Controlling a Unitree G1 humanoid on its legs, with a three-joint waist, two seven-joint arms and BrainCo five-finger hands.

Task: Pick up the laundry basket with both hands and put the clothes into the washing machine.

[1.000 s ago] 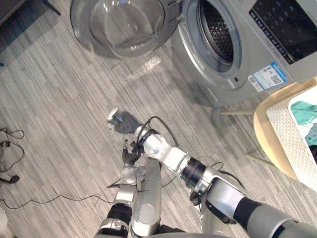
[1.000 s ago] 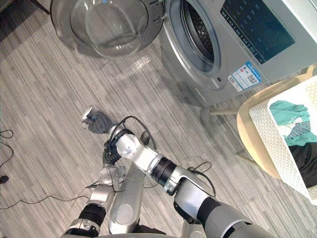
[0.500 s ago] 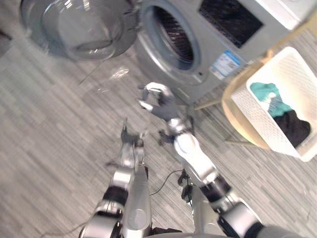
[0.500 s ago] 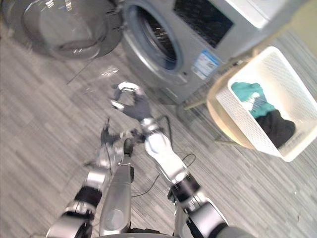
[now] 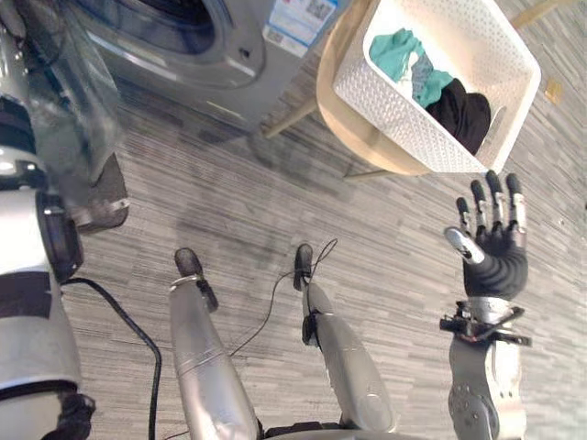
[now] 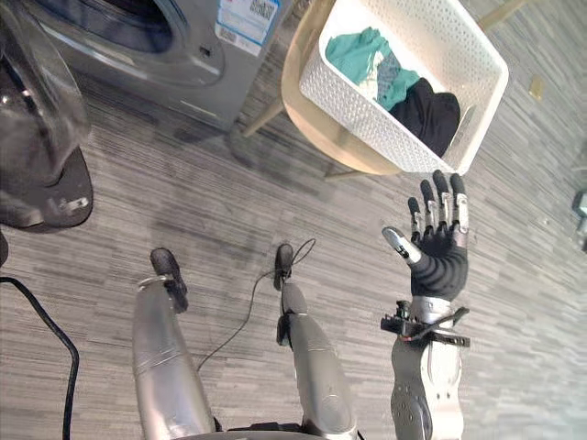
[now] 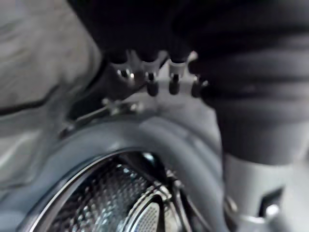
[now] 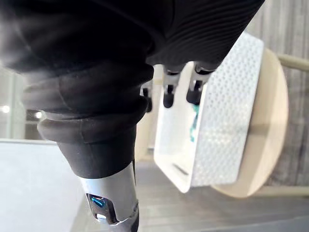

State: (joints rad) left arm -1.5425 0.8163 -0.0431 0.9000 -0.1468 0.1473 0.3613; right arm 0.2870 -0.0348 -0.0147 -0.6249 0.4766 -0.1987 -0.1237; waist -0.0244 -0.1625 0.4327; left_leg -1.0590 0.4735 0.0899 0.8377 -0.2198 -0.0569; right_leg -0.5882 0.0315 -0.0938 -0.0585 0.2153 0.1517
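Note:
A white laundry basket (image 5: 514,64) sits on a round wooden stool (image 5: 348,119) at the upper right, holding a teal garment (image 5: 394,50) and a black one (image 5: 463,115). My right hand (image 5: 495,247) is raised just below the basket's near corner, apart from it, open and empty with its fingers straight. The right wrist view looks past the fingers (image 8: 169,94) at the basket (image 8: 222,121). The washing machine (image 5: 183,37) is at the upper left. My left hand (image 7: 174,82) is open and holds nothing, close to the machine's metal drum (image 7: 106,203).
The machine's glass door (image 5: 64,92) hangs open at the far left, over the grey plank floor (image 5: 229,202). The stool stands right beside the machine. The stool's legs (image 5: 284,119) reach toward the machine's front.
The camera has swung right, bringing the basket into fuller view. My right hand went from curled before the machine to open and raised below the basket.

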